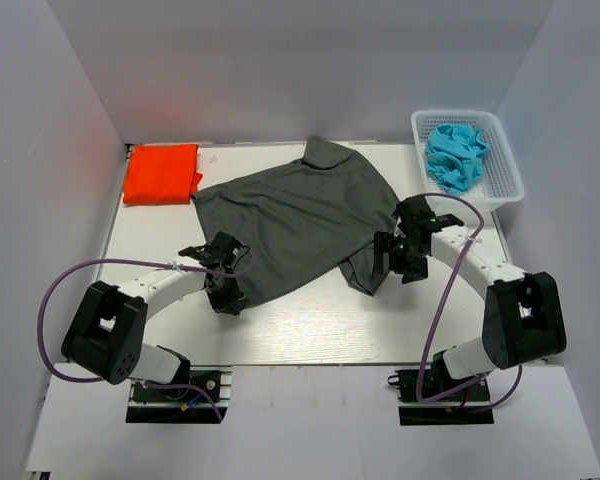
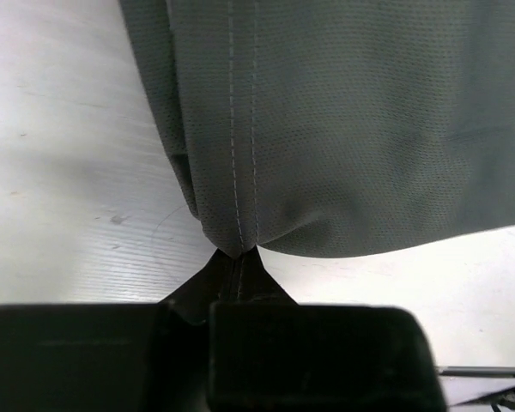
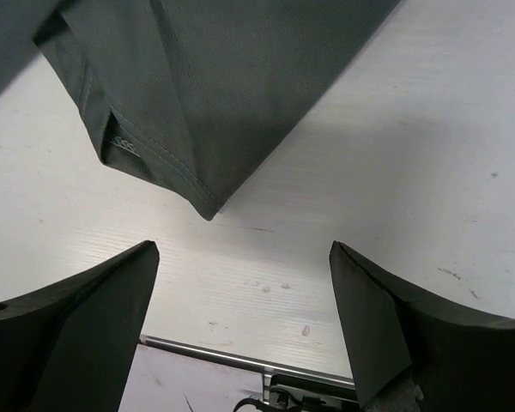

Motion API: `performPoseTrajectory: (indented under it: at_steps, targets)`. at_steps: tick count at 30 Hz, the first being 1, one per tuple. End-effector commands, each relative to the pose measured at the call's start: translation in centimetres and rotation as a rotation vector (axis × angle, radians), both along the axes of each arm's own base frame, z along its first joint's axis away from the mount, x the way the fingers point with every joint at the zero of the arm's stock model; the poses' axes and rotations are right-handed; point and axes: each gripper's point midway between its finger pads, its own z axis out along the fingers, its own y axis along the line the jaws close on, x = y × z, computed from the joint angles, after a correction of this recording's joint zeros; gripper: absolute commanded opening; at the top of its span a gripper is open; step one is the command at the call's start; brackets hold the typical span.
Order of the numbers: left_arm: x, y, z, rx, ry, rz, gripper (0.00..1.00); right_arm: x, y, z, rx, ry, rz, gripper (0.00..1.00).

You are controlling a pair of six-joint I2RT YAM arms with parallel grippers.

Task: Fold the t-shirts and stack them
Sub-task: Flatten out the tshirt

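The dark charcoal-grey t-shirt lies spread and tilted across the middle of the table. In the left wrist view its stitched edge bunches into a point between the closed fingertips. My left gripper is shut on that front-left edge. My right gripper stands open just above the table. A hemmed corner of the grey t-shirt lies just beyond its fingers, apart from them. The bright orange-red t-shirt lies folded at the back left corner.
A white basket holding crumpled blue cloth stands at the back right. White walls close in the table on the left, back and right. The table's front edge and a metal rail show under the right gripper.
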Motion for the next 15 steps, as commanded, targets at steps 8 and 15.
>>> performPoseTrajectory:
  at_steps: [8, 15]
  targets:
    - [0.6, -1.5, 0.0, -0.055, -0.023, -0.055, 0.00, -1.6, 2.7, -2.9, 0.067, 0.108, 0.059, 0.79]
    - [1.0, -1.2, 1.6, -0.031, -0.039, -0.070, 0.00, -0.6, 2.1, -5.3, 0.002, 0.116, -0.009, 0.57]
